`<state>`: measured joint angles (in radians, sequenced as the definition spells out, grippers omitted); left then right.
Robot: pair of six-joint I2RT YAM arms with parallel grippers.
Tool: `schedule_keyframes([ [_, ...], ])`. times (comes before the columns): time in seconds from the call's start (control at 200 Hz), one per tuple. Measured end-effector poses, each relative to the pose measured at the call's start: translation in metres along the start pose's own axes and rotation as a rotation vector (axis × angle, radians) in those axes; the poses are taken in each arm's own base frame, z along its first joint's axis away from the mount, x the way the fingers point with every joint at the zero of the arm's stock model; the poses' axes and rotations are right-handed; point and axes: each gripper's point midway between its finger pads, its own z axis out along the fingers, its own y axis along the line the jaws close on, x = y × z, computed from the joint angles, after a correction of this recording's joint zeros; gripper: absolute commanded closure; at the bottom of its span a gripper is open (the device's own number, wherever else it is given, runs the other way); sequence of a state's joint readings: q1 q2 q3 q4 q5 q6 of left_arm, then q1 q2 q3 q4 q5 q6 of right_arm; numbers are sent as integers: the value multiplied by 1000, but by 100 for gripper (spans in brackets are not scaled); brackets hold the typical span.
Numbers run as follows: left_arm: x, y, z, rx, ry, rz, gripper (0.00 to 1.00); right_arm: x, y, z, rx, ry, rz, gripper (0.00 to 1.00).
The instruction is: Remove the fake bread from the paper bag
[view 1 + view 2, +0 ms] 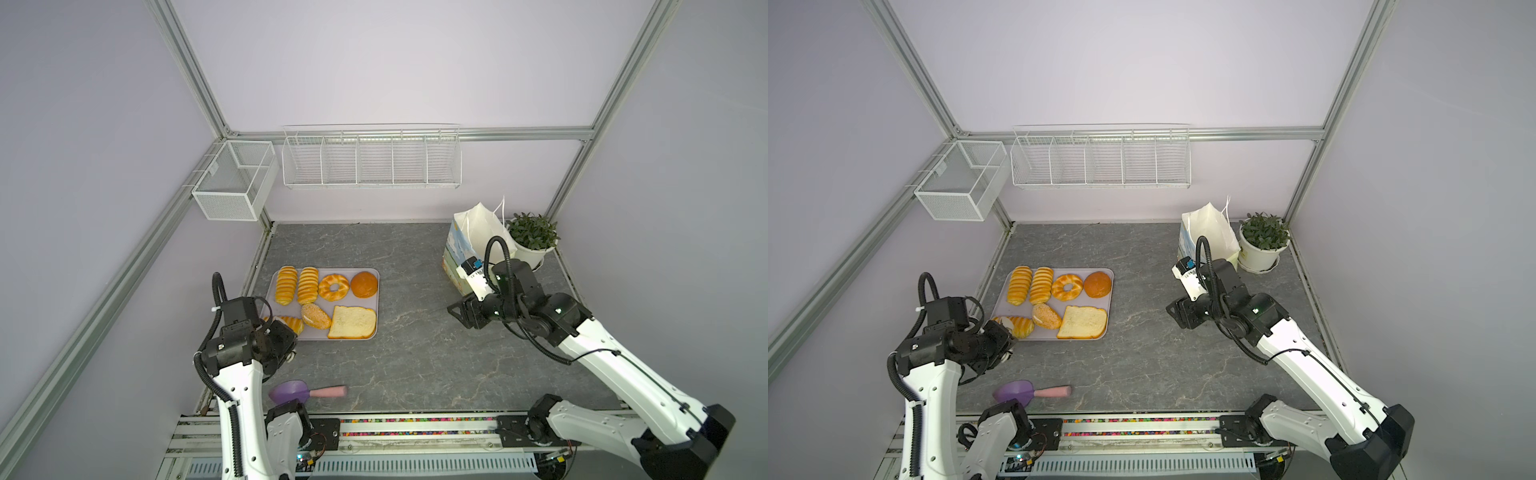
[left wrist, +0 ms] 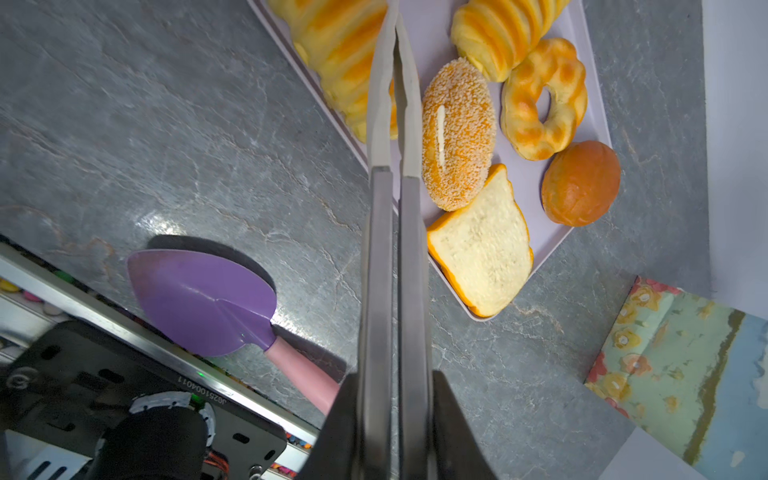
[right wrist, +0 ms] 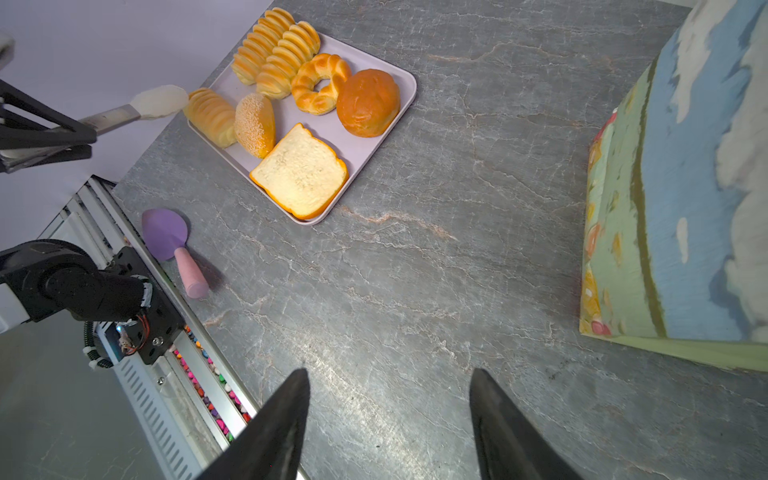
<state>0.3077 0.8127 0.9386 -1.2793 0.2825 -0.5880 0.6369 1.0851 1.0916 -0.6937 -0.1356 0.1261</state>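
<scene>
Seven pieces of golden-orange fake bread [image 1: 333, 286] lie on a flat lilac plastic tray [image 1: 343, 303] at the table's left in both top views. They are well apart from the tall paper bag [image 1: 473, 232], white inside and printed with sky and meadow. It stands upright at the rear right, mouth up, just beside a potted green plant [image 1: 532, 232]. Two ridged long loaves [image 1: 286, 286] lie side by side, long axes toward the back wall. The left arm covers much of a striped loaf [image 1: 1022, 327] at the tray's near left corner.

The left wrist view shows the left gripper [image 2: 395, 382] clenched on long metal tongs [image 2: 384, 249], blades pressed nearly together with nothing between; their tips are cut off. A purple scoop with a pink handle [image 2: 203, 299] lies nearby.

From the right wrist view, the tongs' white tip [image 3: 160, 102] sits at the striped loaf's end; contact is unclear. The right gripper [image 3: 390, 372] is released and empty, jaws wide apart over the grey stone-pattern table [image 3: 415, 270]. No view shows the bag's depths.
</scene>
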Motion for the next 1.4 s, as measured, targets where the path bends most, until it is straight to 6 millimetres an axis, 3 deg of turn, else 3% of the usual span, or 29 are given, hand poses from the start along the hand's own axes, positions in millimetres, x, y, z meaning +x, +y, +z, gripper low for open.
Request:
schedule_keyframes([
  [0.17, -7, -14, -23, 46, -58, 45, 100, 0, -7, -2, 43, -5, -7, 36],
  [0.27, -7, -24, -33, 84, -83, 84, 100, 1, -13, -6, 81, -18, -13, 36],
  [0.51, 34, -61, -31, 224, -50, 278, 100, 23, -39, -6, 212, 0, -15, 35],
  [0.68, 66, -88, -1, 211, 18, 448, 100, 38, -54, -10, 292, -1, -8, 34],
  [0.86, 105, -133, 45, 184, 44, 632, 100, 45, -68, -26, 380, -56, 8, 33],
  [1.02, 157, -168, 84, 184, 60, 802, 100, 66, -90, -34, 493, -77, 44, 23],
  [1.12, 177, -187, 106, 182, 56, 872, 100, 78, -103, -38, 560, -90, 78, 18],
  [1.22, 193, -197, 126, 186, 46, 927, 100, 90, -117, -40, 625, -106, 124, 10],
  [1.285, 204, -198, 138, 185, 48, 962, 94, 101, -128, -41, 678, -113, 158, 2],
  [1.4, 224, -196, 161, 166, 57, 1016, 81, 118, -146, -45, 764, -114, 219, 3],
])
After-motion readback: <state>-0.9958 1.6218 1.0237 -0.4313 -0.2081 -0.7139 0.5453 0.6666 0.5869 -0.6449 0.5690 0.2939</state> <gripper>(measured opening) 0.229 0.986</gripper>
